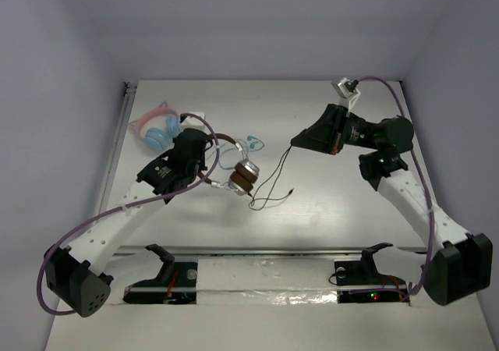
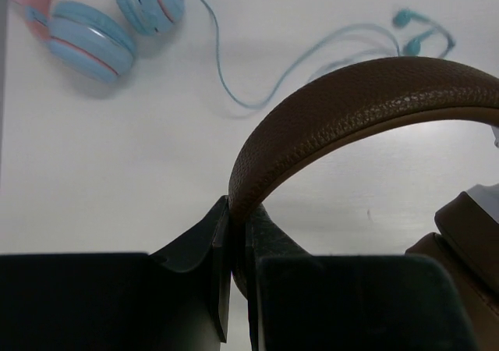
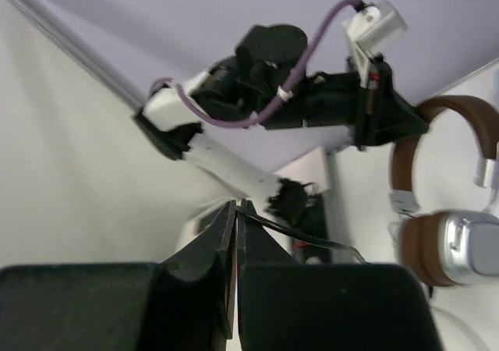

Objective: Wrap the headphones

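The headphones (image 1: 242, 176), with a brown headband, brown pads and silver cups, are held by the headband left of the table's middle. My left gripper (image 1: 207, 143) is shut on that headband (image 2: 366, 93), its fingertips (image 2: 220, 218) pinching the band's middle. The thin black cable (image 1: 273, 181) runs from the cups up to my right gripper (image 1: 295, 140), and a slack loop lies on the table. My right gripper (image 3: 238, 205) is shut on the cable (image 3: 312, 239), which leaves its tips down and to the left. The ear cup (image 3: 460, 246) shows at the right of the right wrist view.
Pink-and-blue cat-ear headphones (image 1: 156, 129) lie at the back left, also in the left wrist view (image 2: 86, 35). Thin teal earbuds (image 1: 252, 142) lie just behind the brown headphones, their buds (image 2: 413, 31) at the top right. The left arm (image 3: 234, 171) crosses the right wrist view.
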Robot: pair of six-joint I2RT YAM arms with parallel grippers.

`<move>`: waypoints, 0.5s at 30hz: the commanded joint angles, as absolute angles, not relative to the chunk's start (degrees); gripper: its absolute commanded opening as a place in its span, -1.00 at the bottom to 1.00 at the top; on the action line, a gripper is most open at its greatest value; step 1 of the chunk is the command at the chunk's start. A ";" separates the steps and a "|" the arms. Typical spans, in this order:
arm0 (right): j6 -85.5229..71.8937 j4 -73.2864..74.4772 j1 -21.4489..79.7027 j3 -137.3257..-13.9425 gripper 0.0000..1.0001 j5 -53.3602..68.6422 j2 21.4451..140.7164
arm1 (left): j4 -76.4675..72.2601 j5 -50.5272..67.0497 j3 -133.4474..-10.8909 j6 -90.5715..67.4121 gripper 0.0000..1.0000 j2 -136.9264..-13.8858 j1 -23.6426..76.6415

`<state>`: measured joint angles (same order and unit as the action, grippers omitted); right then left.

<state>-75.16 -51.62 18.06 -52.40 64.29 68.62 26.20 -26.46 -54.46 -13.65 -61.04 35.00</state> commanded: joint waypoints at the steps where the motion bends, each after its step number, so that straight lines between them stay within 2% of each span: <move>1: -46.72 -22.86 18.11 -56.41 -1.00 59.96 64.69 | 22.59 -28.57 -62.84 -15.38 -1.00 -60.64 32.00; 2: -42.84 -9.71 18.11 -57.47 -1.00 57.24 63.82 | 21.98 -28.04 -65.63 -15.73 -1.00 -60.73 31.47; 6: -36.75 -2.30 18.11 -53.71 -1.00 52.32 64.51 | 19.51 -22.26 -72.49 -16.79 -1.00 -62.13 28.13; 11: -27.34 13.43 18.11 -56.51 -1.00 35.97 64.25 | 18.02 -8.81 -78.57 -20.47 -1.00 -63.55 21.90; 15: -27.16 14.33 18.11 -54.59 -1.00 27.08 62.58 | 17.58 -6.15 -83.05 -22.59 -1.00 -63.11 19.43</move>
<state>-32.08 9.58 18.02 -54.78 36.53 65.32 22.02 -11.57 -78.00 -18.87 -63.88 20.88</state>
